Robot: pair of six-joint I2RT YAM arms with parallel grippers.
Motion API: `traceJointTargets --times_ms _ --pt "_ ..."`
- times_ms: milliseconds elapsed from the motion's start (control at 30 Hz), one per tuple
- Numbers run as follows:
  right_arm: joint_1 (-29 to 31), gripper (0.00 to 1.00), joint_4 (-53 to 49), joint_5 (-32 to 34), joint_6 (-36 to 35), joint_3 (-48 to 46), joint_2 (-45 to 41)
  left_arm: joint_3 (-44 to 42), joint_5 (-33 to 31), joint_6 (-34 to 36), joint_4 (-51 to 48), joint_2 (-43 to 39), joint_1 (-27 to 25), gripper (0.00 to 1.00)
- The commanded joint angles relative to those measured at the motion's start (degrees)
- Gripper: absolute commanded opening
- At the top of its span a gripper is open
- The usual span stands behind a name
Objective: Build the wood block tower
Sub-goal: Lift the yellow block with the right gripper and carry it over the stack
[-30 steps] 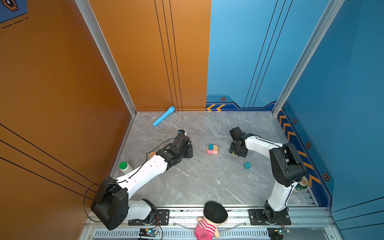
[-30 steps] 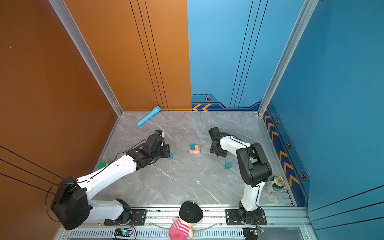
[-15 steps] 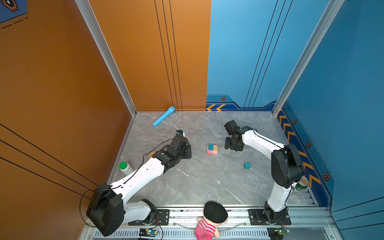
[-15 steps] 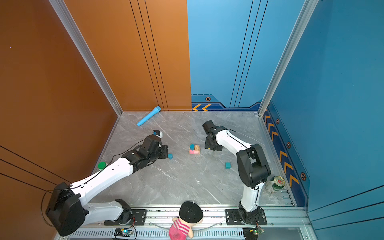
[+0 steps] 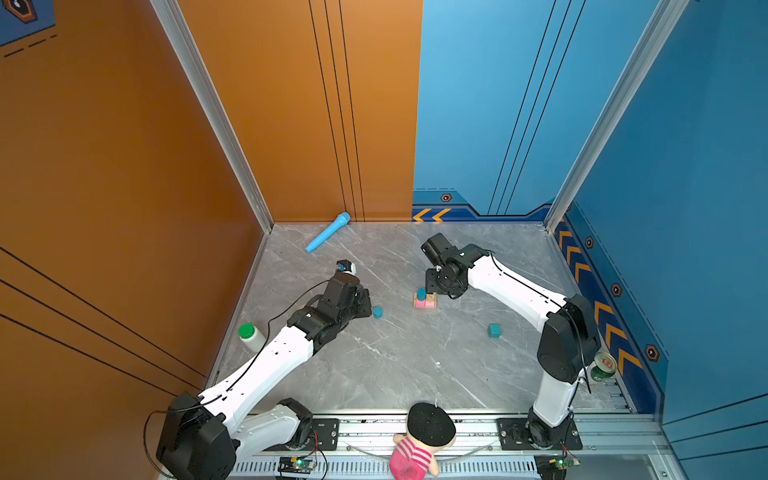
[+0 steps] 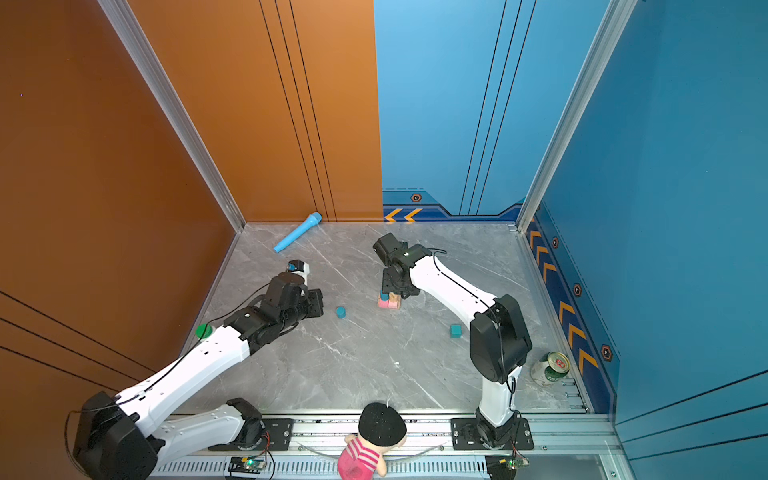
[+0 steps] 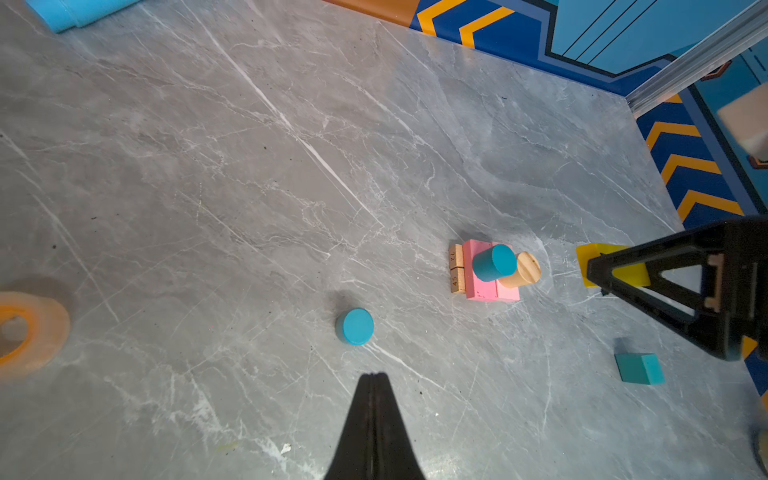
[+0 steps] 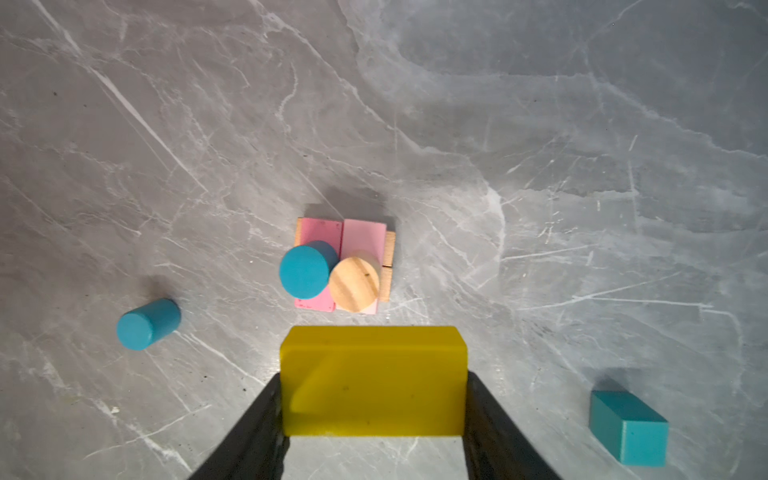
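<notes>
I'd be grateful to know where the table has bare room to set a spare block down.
The widest bare patch lies in front, bordered by the teal cube, the doll and the left arm. Another lies behind the right arm, by the chevron wall. Crowded: round the tower, where the right fingers hold the yellow bar.

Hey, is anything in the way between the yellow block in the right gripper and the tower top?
Nothing visible. The right gripper holds the yellow bar near the tower; the blue cylinder and tan cylinder on top stand uncovered, and the left gripper is well away.
</notes>
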Motion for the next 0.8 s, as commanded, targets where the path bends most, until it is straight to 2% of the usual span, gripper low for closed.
traceJointTargets --times_ms 0,300,767 --pt "1.0 0.52 -3.0 0.9 3.0 3.1 3.1 -1.6 1.7 1.6 -1.5 -2.0 1.3 0.07" --pt "2.3 0.53 -3.3 2.4 5.8 6.7 7.2 -2.5 4.7 2.3 -2.0 -3.6 4.7 0.08" --pt "2.3 0.54 -2.7 3.9 8.0 7.7 10.1 -3.1 5.5 2.6 -2.3 -4.1 6.5 0.09"
